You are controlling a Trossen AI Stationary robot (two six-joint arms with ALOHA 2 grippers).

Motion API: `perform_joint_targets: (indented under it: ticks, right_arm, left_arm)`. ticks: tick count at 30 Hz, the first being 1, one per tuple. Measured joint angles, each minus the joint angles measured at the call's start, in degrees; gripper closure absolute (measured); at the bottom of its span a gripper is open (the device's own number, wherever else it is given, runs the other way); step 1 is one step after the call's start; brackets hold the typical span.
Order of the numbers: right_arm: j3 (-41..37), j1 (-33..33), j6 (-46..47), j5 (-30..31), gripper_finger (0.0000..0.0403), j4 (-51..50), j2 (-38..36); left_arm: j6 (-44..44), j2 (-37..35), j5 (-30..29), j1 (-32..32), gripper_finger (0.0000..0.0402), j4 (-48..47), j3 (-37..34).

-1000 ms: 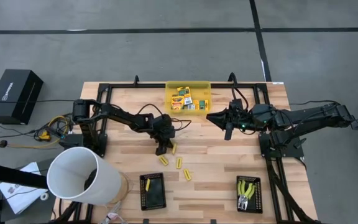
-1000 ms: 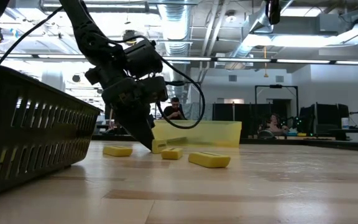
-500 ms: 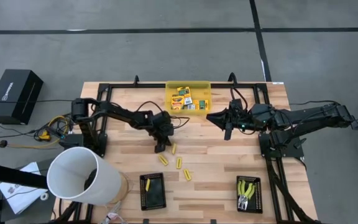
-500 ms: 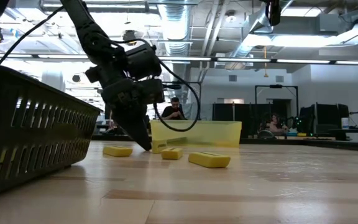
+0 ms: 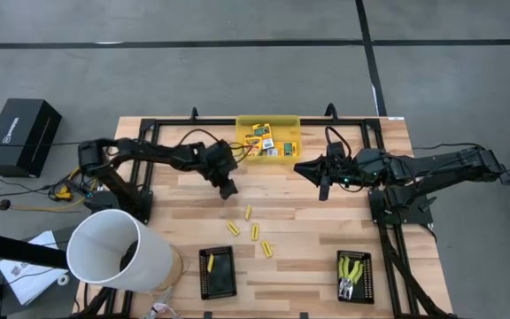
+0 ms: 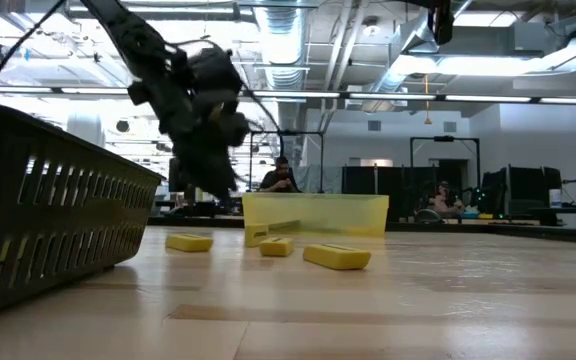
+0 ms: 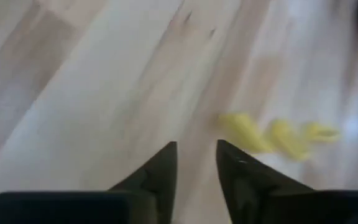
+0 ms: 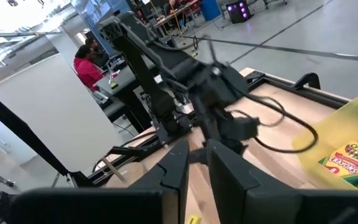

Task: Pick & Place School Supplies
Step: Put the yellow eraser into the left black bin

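L hand lifted, R arm waiting

L hand (image 5: 227,188) tilted down above counter (image 5: 326,226), fingers slightly apart, empty; yellow sticks (image 5: 253,232) lie nearer. R hand (image 5: 323,189) right of bin (image 5: 268,122), fingers narrowly apart, empty.

"Crayola" on printed box (image 8: 347,158)

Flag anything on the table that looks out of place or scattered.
Four yellow sticks lie loose on the bare wood mid-table, at differing angles, while a fifth sits in the left black tray. The hand tools sit in the right tray and the printed boxes in the yellow bin. Nothing looks damaged.
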Motion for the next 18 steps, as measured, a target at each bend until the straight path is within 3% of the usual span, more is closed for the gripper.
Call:
perform_joint_targets:
  ticks: [6, 13, 18]
  right_arm:
    - [0.0, -0.4, -0.5, 0.0, 0.0351, 0.1, 0.0]
    - [0.0, -0.4, -0.5, -0.2, 0.0351, 0.1, 0.0]
    - [0.0, -0.2, -0.5, -3.0, 0.0351, 0.2, 0.0]
  left_arm:
    - [-8.1, -2.7, -3.3, -6.6, 0.0231, 0.1, 0.5]
    - [-11.8, -2.8, -5.5, -9.7, 0.0229, 0.2, 2.6]
    - [-16.3, -2.8, -1.4, -8.3, 0.0223, 1.3, 3.7]
